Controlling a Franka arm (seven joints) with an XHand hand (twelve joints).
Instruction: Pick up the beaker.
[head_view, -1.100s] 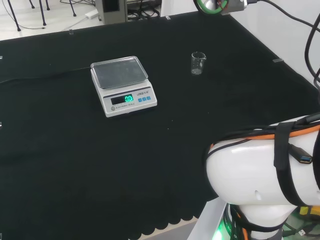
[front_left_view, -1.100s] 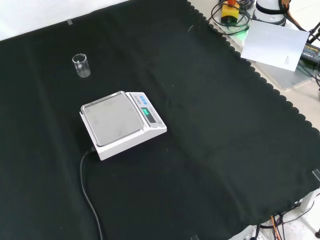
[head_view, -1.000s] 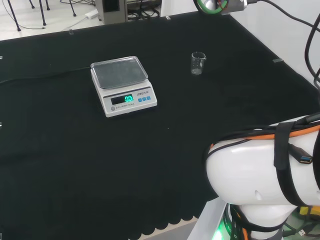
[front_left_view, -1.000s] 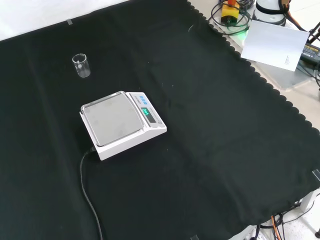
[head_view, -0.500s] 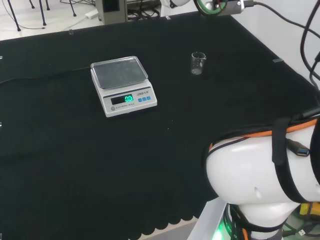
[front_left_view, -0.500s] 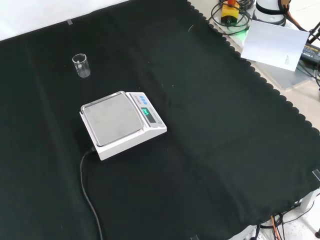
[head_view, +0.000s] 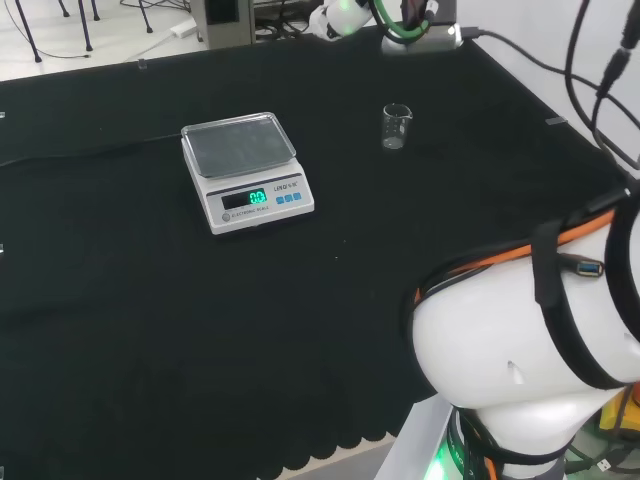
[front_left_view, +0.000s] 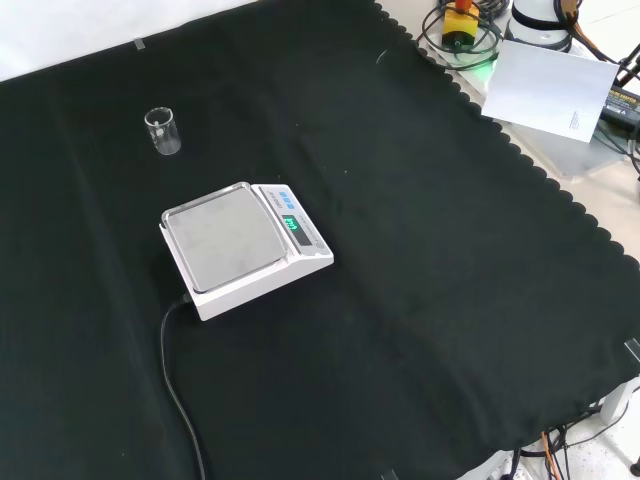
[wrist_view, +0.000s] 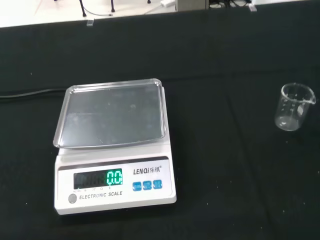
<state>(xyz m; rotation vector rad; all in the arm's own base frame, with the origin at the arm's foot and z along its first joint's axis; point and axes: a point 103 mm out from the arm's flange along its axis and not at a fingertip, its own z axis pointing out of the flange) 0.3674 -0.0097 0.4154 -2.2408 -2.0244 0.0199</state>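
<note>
Where cloth (front_left_view: 420, 230) lies bare, beaker (front_left_view: 162, 131) upright

On the bench (front_left_view: 420, 250) I see the beaker (head_view: 396, 127) standing upright, well apart from the scale (head_view: 247, 171) and to its right in the head view. In the front view the beaker (front_left_view: 162, 131) is behind the scale (front_left_view: 243, 249), slightly left. The scale's cable (front_left_view: 178, 390) runs toward the front edge, I think.

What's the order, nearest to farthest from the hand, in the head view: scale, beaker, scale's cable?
1. beaker, just below the hand at the view's top edge.
2. scale, lower left.
3. scale's cable, far left.
</note>
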